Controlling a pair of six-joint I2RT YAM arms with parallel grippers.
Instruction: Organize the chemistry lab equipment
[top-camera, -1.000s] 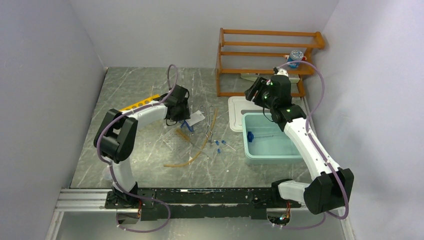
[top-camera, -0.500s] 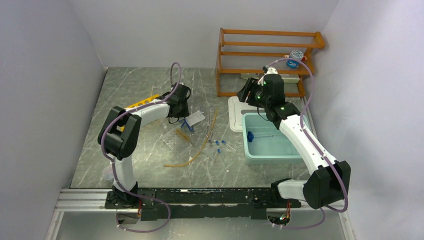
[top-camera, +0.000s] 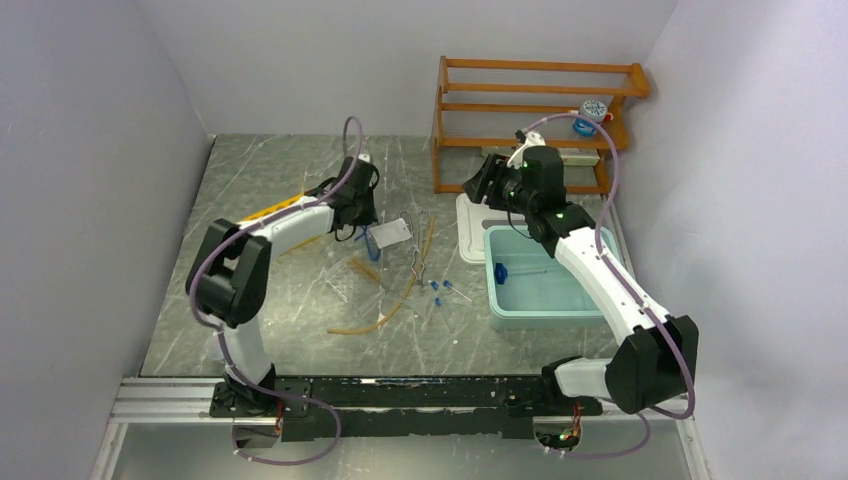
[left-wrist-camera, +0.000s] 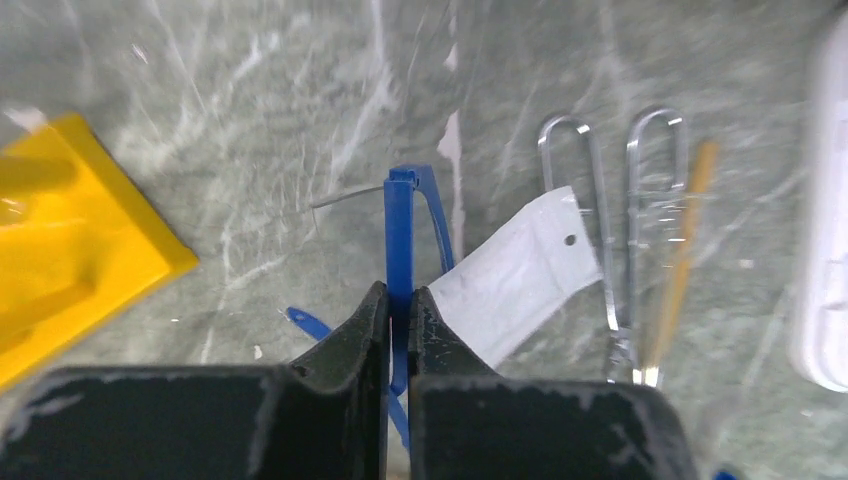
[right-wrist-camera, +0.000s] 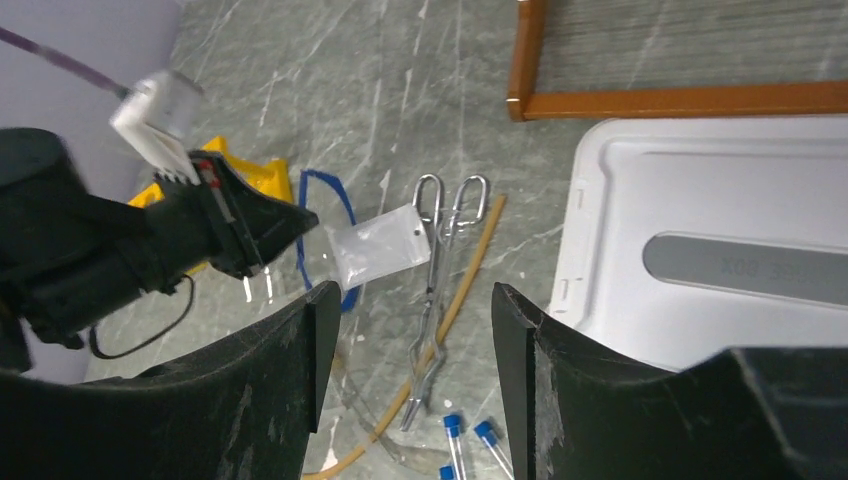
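Observation:
My left gripper (left-wrist-camera: 400, 300) is shut on the thin blue frame of the goggles (left-wrist-camera: 399, 225), which sticks up between its jaws. In the top view it (top-camera: 362, 212) sits left of the white packet (top-camera: 393, 233). Beside the packet lie the metal tongs (left-wrist-camera: 610, 220) and the tan rubber tube (left-wrist-camera: 680, 250). The yellow rack (left-wrist-camera: 70, 240) is at the left. My right gripper (right-wrist-camera: 412, 295) hangs open and empty above the tongs (right-wrist-camera: 440, 230) and tube (right-wrist-camera: 462, 290). A few blue-capped tubes (right-wrist-camera: 470, 440) lie below it.
The pale teal tub (top-camera: 540, 300) stands at the right with a small blue item (top-camera: 500, 272) inside. Its white lid (top-camera: 472, 225) lies behind it. The orange wooden shelf (top-camera: 530, 110) stands at the back right. A clear curved plastic piece (top-camera: 345, 275) lies mid-table.
My left gripper has shut on the blue goggles frame and shifted slightly back. The right arm has moved slightly left.

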